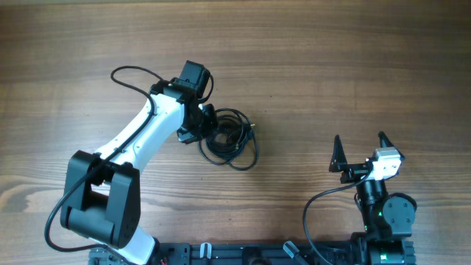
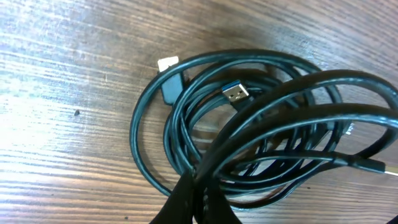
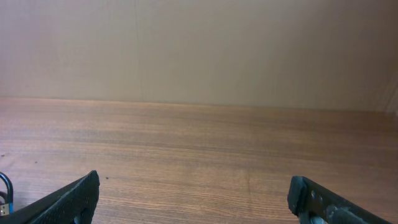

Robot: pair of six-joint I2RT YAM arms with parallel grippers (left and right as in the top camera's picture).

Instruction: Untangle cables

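The cables (image 1: 232, 138) lie as one looped black tangle on the wooden table (image 1: 331, 66), just right of my left gripper (image 1: 205, 129). In the left wrist view the cables (image 2: 155, 118) fill the middle and right of the frame, with a silver USB plug (image 2: 235, 93) in the middle and a pale plug end (image 2: 168, 62) at the loop's top left. My left gripper (image 2: 198, 186) is shut on strands of the tangle, which rise from the coil to its tips. My right gripper (image 1: 360, 144) stands wide open at the front right, well apart from the tangle, with nothing between its fingers (image 3: 74, 199).
The left arm's own thicker black wire (image 1: 132, 73) curves over the table behind its wrist. The right arm's wire (image 1: 313, 210) loops near the front edge. A small piece of the tangle (image 3: 5, 186) shows at the right wrist view's far left. Bare wood surrounds the cables.
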